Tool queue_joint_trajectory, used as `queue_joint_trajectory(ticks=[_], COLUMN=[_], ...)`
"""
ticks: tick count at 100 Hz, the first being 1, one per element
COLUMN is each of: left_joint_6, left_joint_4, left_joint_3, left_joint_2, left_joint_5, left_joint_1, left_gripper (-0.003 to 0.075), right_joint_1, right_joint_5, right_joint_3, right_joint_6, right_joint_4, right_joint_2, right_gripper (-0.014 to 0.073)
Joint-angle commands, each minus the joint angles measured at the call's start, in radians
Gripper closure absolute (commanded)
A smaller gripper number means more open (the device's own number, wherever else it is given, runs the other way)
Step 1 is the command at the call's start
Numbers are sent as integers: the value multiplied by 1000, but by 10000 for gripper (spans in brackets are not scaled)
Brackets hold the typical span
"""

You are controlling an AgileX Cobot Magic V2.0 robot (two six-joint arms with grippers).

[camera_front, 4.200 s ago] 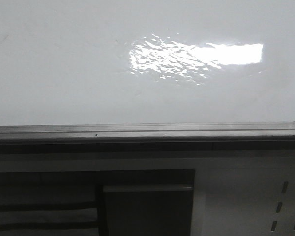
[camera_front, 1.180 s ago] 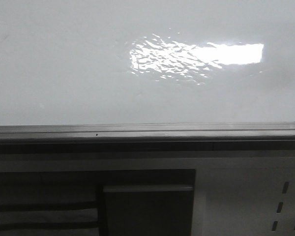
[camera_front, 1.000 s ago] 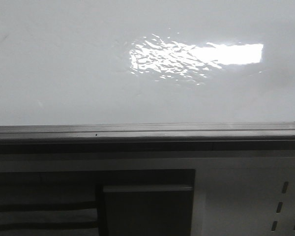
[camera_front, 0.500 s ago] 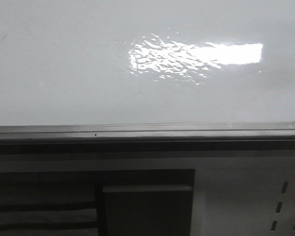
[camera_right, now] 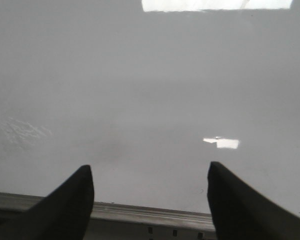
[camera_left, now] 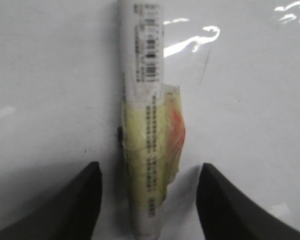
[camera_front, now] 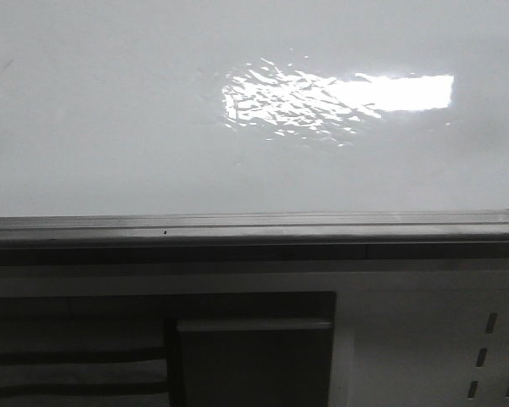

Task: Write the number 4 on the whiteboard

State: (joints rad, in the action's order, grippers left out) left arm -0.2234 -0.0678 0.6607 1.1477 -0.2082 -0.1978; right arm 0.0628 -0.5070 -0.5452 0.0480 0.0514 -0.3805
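Front view shows the whiteboard [camera_front: 110, 127] filling the upper half, glossy and white, with a rippled patch of light [camera_front: 322, 93] right of the middle. Its grey frame edge [camera_front: 254, 227] runs straight across below, and under that sit a dark recess [camera_front: 246, 356] and a grey panel with small slots [camera_front: 483, 356] at the lower right. No marker stroke shows on the board from here, so the number 4 is not written where this camera can see.

From the left wrist, the left gripper [camera_left: 150, 200] has its two dark fingers [camera_left: 75, 205] spread well apart, released. Between them lies a white marker [camera_left: 145, 100] with a printed barcode label and a band of yellowish tape around its lower part. It seems to rest flat on the board, though the blur makes that hard to confirm. Neither finger touches it.

From the right wrist, the right gripper [camera_right: 150, 200] is likewise spread wide and holds nothing, hanging over bare board just beside the frame edge.
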Motion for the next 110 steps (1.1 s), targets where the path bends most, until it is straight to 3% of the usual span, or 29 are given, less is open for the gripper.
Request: queue_joint_trajectory(ticks=[1,18,47,61,78,88,110], left_joint_6=[1,0,0,0,-39,-124,-452], left_joint_4=[-1,-1,-6,-10,-10,-35,-252], left_joint_3=[35,35,43,117,253,322,435], left_joint_2=[-7,-7,-12,-32,-39,-39,-33], left_joint_5=[82,88,76,-77,-338,-469,-673], left_joint_1=[-9,-9,-9,-30,-99,-158,-328], left_gripper=[447,573,693,740,741,741,741], right_joint_1=[-4,-4,-4,-4,-4,7,40], right_joint_5=[74,74,65,-82,-312,-392,-570], right_joint_3=[-36,-36,-50,-149,-288,-357,-488], right_joint_6=[7,7,7,7,11,162,609], right_joint_4=[-3,-3,11,13,27,109,463], right_joint_2=[-17,-17,-17,-33,-126,-185,-372], right_gripper=[156,156,156,156,156,157,157])
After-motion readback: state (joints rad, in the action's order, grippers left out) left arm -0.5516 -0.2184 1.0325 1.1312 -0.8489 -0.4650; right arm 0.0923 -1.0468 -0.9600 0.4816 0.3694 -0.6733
